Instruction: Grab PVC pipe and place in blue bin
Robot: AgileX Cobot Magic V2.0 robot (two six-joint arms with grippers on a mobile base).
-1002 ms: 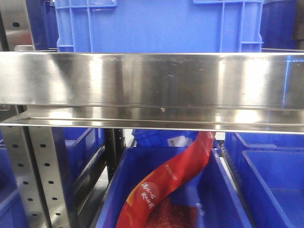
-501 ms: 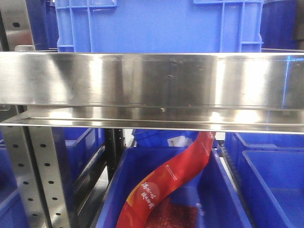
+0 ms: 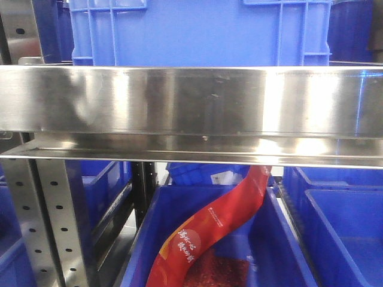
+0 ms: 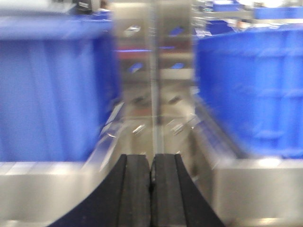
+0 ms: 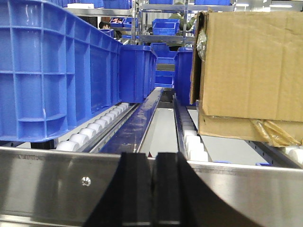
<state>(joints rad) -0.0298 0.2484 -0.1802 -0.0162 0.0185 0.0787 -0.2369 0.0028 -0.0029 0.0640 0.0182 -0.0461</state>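
Facing shelving, left gripper (image 4: 151, 175) closed empty (blurry view), right gripper (image 5: 152, 189) closed empty beside cardboard box (image 5: 251, 71).

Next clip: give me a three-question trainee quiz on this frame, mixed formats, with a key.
1. True or false: the left gripper is shut and empty.
2. What stands right of the roller lane in the right wrist view? A) cardboard box B) red bag C) PVC pipe
3. Fill in: in the front view, the red bag lies in a ___ bin.

Key: 1 true; 2 A; 3 blue.
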